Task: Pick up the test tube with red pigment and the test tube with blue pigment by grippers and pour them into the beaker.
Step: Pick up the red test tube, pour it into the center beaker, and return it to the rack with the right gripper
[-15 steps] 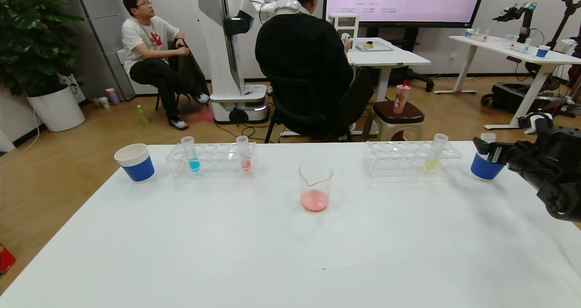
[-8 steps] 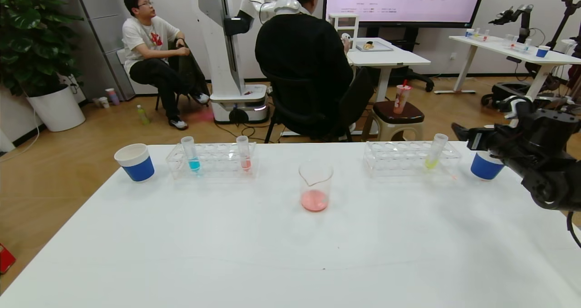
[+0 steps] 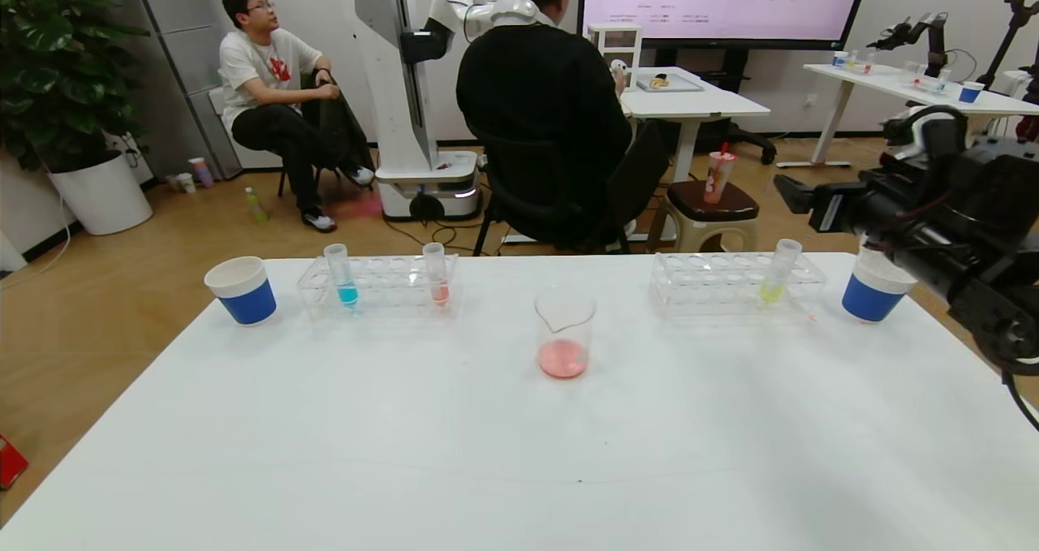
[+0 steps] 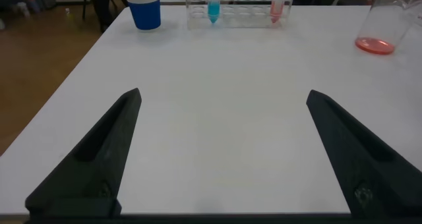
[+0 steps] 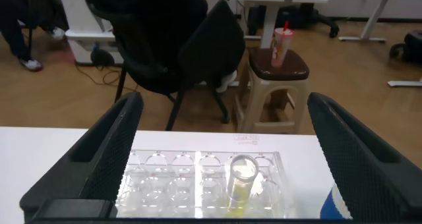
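Note:
The test tube with blue pigment (image 3: pixel 342 276) and the test tube with red pigment (image 3: pixel 437 273) stand upright in the clear left rack (image 3: pixel 381 301). Between the two racks sits the beaker (image 3: pixel 565 332), holding a little pink-red liquid. My right gripper (image 3: pixel 799 198) hangs open and empty at the far right, above the right rack's outer end; its wrist view looks down on that rack (image 5: pixel 171 178). My left gripper (image 4: pixel 224 99) is open and empty low over the near table, with the blue tube (image 4: pixel 213 6), red tube (image 4: pixel 277 6) and beaker (image 4: pixel 382 26) far ahead of it.
A yellow-green tube (image 3: pixel 778 271) leans in the right rack (image 3: pixel 714 285). Blue-and-white paper cups stand at the far left (image 3: pixel 241 290) and far right (image 3: pixel 873 291). The white table (image 3: pixel 519 454) is bare in front. People, chairs and a stool are beyond the far edge.
My right arm has lifted away from the right paper cup and swung higher and towards the middle, gripper still open. Nothing on the table has moved.

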Robot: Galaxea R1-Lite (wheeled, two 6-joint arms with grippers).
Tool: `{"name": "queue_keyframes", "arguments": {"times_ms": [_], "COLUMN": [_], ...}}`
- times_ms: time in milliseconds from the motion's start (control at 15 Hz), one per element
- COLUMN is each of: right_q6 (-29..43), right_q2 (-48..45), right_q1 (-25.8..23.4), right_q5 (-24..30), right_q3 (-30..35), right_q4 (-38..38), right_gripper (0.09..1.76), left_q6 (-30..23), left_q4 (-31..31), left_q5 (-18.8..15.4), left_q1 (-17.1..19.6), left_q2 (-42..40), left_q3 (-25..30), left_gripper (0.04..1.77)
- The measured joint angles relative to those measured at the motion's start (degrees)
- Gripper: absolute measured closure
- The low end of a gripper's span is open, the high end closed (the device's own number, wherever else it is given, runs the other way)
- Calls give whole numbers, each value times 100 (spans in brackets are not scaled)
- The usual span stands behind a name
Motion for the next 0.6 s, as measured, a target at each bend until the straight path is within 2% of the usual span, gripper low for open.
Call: {"name": "queue_keyframes", "arguments": {"times_ms": [267, 600], "right_q6": [-22, -126], "right_q2": [-1499, -3913], "right_q1": [-59, 39], "right_q5": [0, -50], "right_q3": [756, 1406], "right_q4": [157, 1284], "right_gripper": [11, 11], "left_q6": [2, 5], "left_q4": [-2, 0], "left_q5": [2, 0], "left_q1": [-2, -2], "left_q2": [0, 0], "left_q3": [0, 0], "left_gripper": [6, 6]}}
